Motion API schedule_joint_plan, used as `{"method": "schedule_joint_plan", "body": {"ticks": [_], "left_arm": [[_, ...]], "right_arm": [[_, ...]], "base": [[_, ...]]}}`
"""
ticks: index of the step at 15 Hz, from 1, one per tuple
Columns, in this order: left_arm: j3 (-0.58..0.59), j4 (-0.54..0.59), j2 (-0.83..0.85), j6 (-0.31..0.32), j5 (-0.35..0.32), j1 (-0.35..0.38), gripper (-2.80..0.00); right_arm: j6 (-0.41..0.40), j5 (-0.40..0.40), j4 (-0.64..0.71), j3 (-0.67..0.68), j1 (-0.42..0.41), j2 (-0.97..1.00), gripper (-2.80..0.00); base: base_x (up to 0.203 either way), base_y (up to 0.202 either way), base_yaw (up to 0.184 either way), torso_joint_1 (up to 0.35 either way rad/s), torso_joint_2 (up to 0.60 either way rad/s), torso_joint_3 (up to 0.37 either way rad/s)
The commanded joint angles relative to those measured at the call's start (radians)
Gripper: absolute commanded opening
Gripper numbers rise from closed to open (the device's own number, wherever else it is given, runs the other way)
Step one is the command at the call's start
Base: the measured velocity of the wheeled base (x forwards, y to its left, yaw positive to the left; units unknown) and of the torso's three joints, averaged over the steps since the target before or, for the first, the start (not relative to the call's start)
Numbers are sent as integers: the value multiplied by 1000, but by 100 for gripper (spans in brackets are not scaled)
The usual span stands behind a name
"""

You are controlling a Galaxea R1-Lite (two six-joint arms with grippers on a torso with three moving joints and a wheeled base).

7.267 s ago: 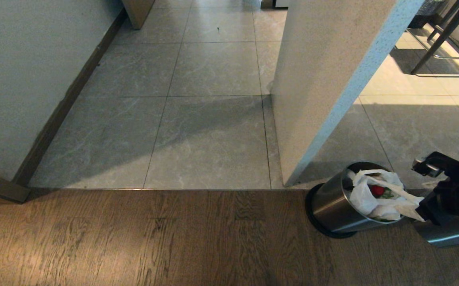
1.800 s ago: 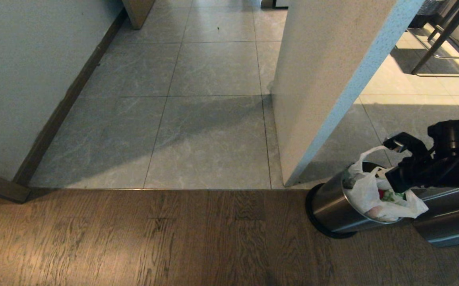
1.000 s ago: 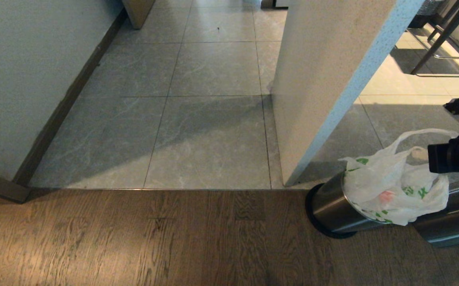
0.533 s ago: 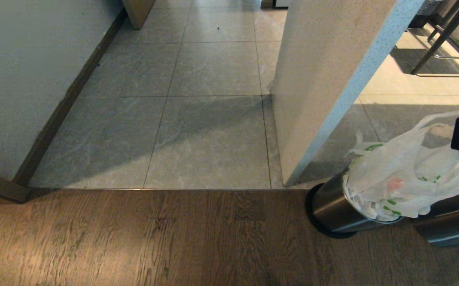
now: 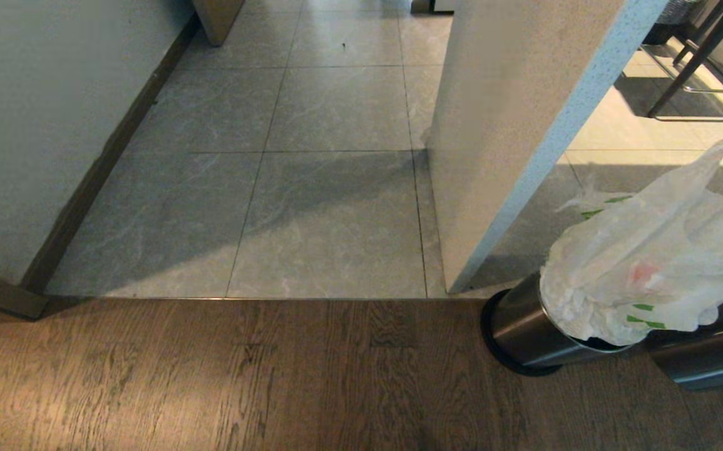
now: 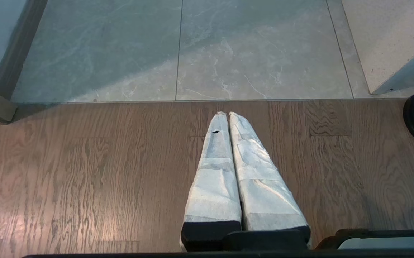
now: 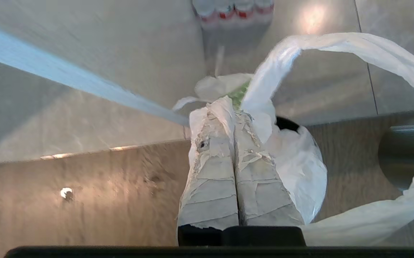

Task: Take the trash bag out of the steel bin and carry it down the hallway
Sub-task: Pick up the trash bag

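Right gripper is clamped on the trash bag, which hangs under it, bottom still at the steel bin rim. Pillar edge sits close ahead; open tiled floor beyond. Left gripper is closed, empty.

Thin plastic trash bag, brushed-steel bin

Green print on the trash bag, too crumpled to read, no other text legible
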Motion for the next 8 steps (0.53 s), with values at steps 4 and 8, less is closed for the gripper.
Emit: {"method": "schedule_joint_plan", "body": {"ticks": [4,8], "left_arm": [[2,-1,-2,0,0,0,-280],[1,-1,-2,0,0,0,-280]], "right_arm": [[21,1,97,-134,-1,-75,-280],[33,2,158,-179,1,-138,-280]], "base": [[0,0,0,0,0,0],[0,0,0,0,0,0]]}}
